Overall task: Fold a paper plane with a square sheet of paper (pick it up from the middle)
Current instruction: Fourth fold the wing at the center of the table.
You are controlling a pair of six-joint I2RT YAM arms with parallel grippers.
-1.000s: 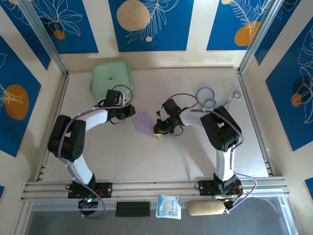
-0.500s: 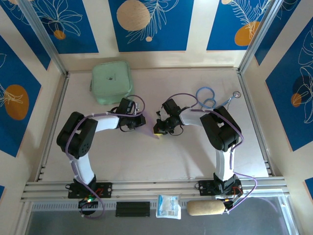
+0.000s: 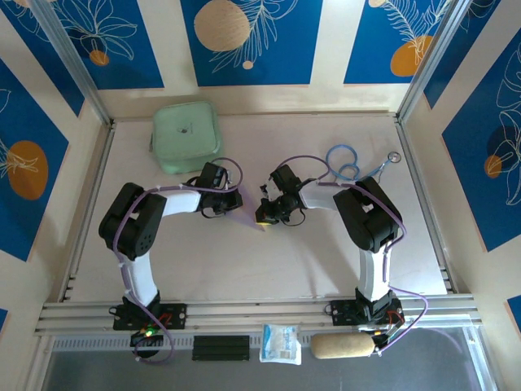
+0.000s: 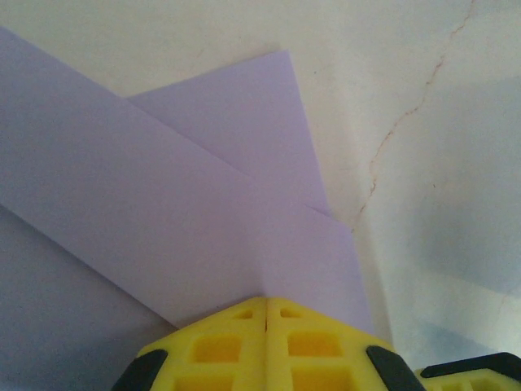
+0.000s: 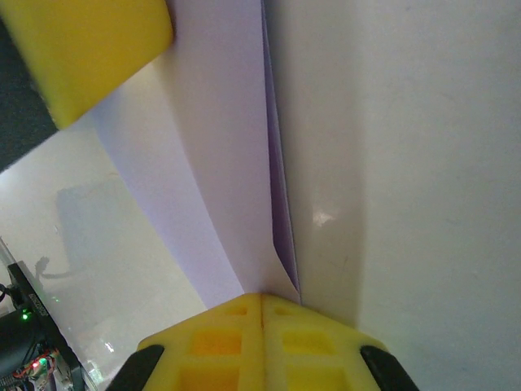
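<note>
The square sheet of paper [image 4: 203,212] is pale lilac and partly folded, with overlapping layers and a pointed flap lying on the white table. My left gripper [image 4: 265,303] is shut, and the paper runs right into the seam between its yellow fingertips. From the other side, my right gripper [image 5: 261,297] is shut on a thin raised edge of the same sheet [image 5: 220,163]. In the top view the left gripper [image 3: 234,202] and right gripper [image 3: 264,215] sit close together mid-table and cover most of the paper. The left gripper's yellow finger [image 5: 89,49] appears at the right wrist view's upper left.
A mint-green pouch [image 3: 185,136] lies at the back left. A blue cable loop [image 3: 343,161] and a small metal ring [image 3: 393,156] lie at the back right. A packet [image 3: 281,344] and a tan roll [image 3: 342,345] rest on the near rail.
The left gripper has slid right from beside the pouch onto the paper, covering the lilac sheet that showed a second ago. The right gripper has stayed put.
</note>
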